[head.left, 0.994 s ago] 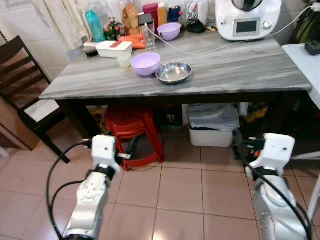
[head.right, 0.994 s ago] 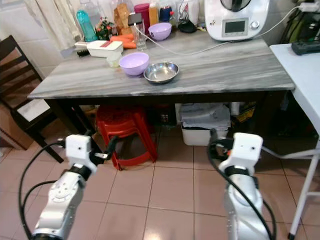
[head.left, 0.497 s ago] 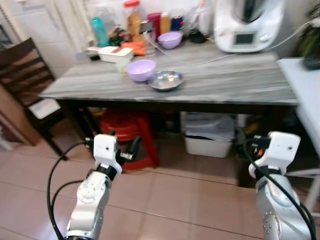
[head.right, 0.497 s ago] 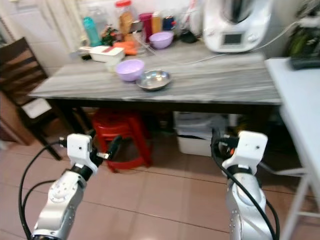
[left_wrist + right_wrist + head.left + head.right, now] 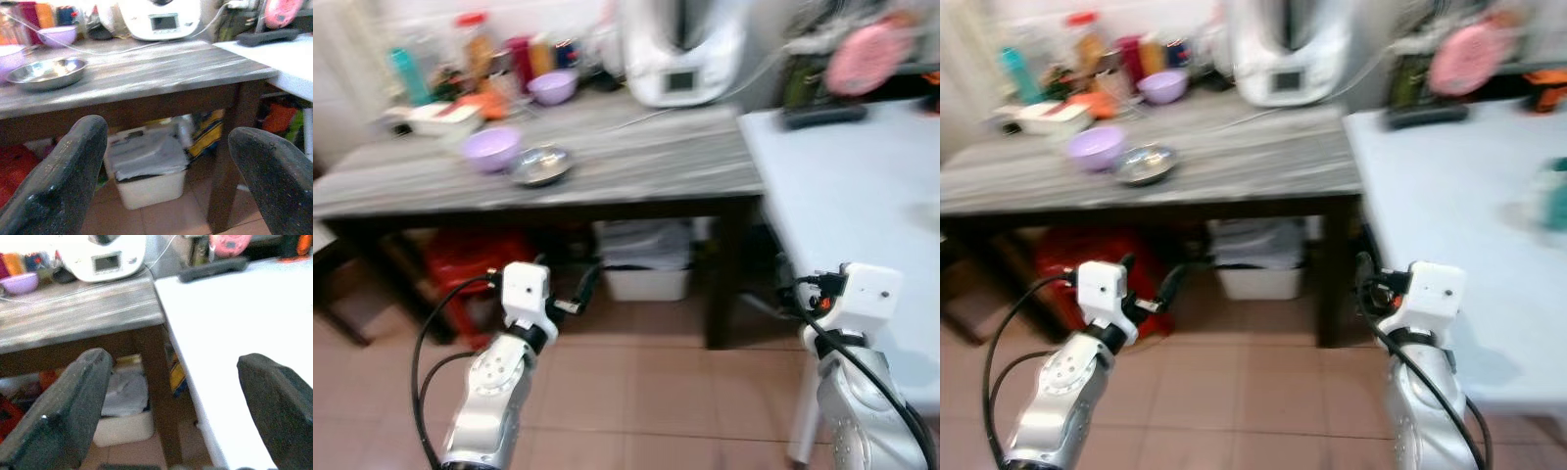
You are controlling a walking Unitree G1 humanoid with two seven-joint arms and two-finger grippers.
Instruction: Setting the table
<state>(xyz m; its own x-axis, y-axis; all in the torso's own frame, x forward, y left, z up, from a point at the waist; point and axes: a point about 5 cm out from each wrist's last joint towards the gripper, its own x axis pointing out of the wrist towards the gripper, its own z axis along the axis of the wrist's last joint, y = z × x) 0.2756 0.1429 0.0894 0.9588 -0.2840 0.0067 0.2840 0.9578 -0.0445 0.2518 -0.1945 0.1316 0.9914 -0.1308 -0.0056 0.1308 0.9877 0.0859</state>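
Observation:
A light purple bowl (image 5: 491, 149) and a steel bowl (image 5: 540, 165) sit side by side on the grey wooden table (image 5: 646, 171), toward its left half. A second purple bowl (image 5: 552, 86) stands further back among bottles. To the right is a white table (image 5: 842, 196). My left gripper (image 5: 166, 181) is held low in front of the grey table's edge, open and holding nothing. My right gripper (image 5: 171, 416) is open too, low by the near corner of the white table. The picture is blurred.
A white kitchen appliance (image 5: 680, 49) with a cable stands at the back of the grey table. A red stool (image 5: 460, 274) and a white bin (image 5: 641, 269) are under it. A dark flat device (image 5: 822, 115) lies on the white table, near a pink object (image 5: 862, 59).
The whole view has swung to the right: the grey table and bowls slid left and the white table came into view. Both arms stay low in front of me.

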